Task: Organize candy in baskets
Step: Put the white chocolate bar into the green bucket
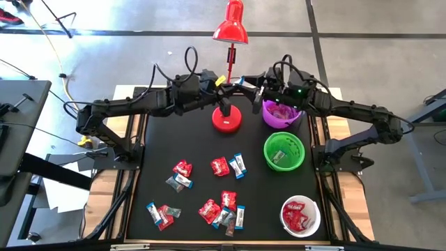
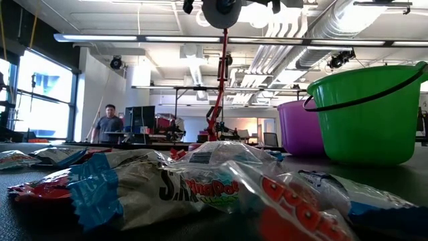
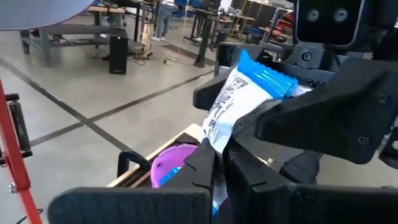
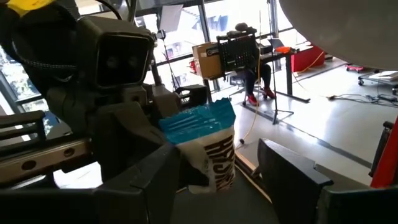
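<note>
Room: open workshop hall with a pale concrete floor, ceiling ducts, desks and racks beyond; in the low view a person point(image 2: 107, 123) stands far back at a bench.
Worktop: black mat point(image 1: 160, 139) on a wooden frame, both arms reaching to its far edge beside the red desk lamp point(image 1: 228, 70).
Baskets: purple basket point(image 1: 280, 114) at the far right, green basket point(image 1: 283, 151) just nearer, white basket point(image 1: 300, 215) at the near right corner with red sweets inside.
Loose candy: red, blue-and-white and silvery pieces point(image 1: 209, 192) scattered over the near half of the mat, well apart from the baskets.
Left end effector point(image 3: 217, 163): pinched shut on a blue-and-white candy point(image 3: 239, 93), raised near the purple basket.
Right end effector point(image 4: 217, 168): fingers spread wide around that same candy, not yet gripping it.
Step in hand: apparently a mid-air handover from left to right.
Doing it well: close the right fingers squarely on the free part of the wrapper, release the left only once the grip is firm, and keep both arms clear of the lamp stem.
</note>
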